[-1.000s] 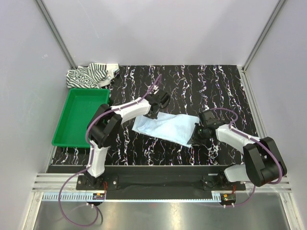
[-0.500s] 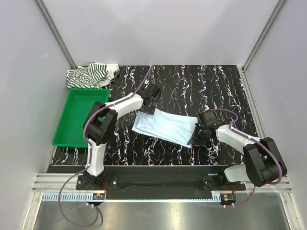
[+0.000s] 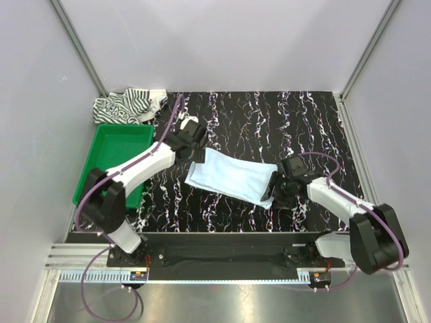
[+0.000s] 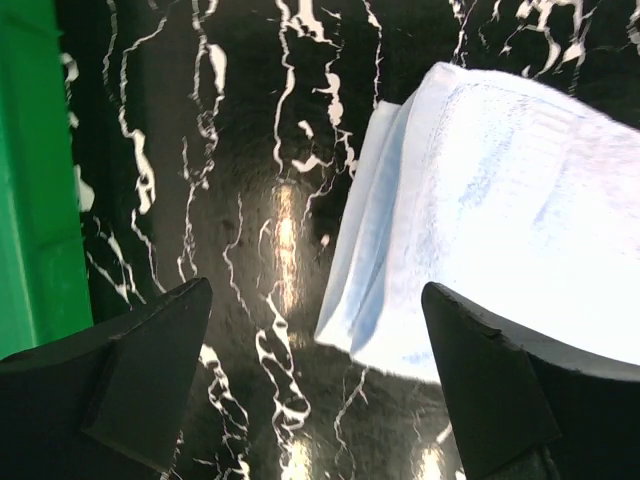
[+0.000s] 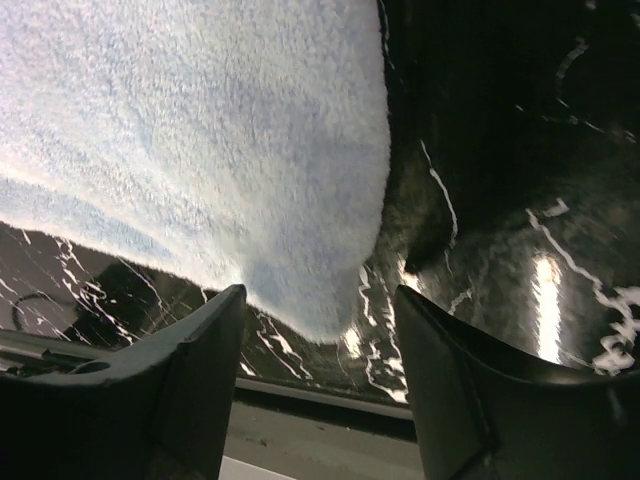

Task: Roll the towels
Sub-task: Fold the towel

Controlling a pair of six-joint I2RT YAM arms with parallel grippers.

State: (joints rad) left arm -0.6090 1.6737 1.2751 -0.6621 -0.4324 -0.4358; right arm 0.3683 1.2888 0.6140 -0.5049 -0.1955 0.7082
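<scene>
Though folded, the blue towel (image 3: 232, 176) lies flat.

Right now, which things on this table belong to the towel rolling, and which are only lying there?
Belong to the job:
- light blue soft towel, lying flat between the arms
- black-and-white striped towel, crumpled in the far left corner

Only lying there:
- green plastic tray, at the left edge

Two towels are counted: one light blue towel (image 3: 232, 176) and one striped towel (image 3: 128, 105). One green tray (image 3: 108, 161) is seen. Two grippers are counted, one left gripper (image 3: 190, 142) and one right gripper (image 3: 277, 190), each made with two fingers. One table (image 3: 269, 121) is shown.
</scene>
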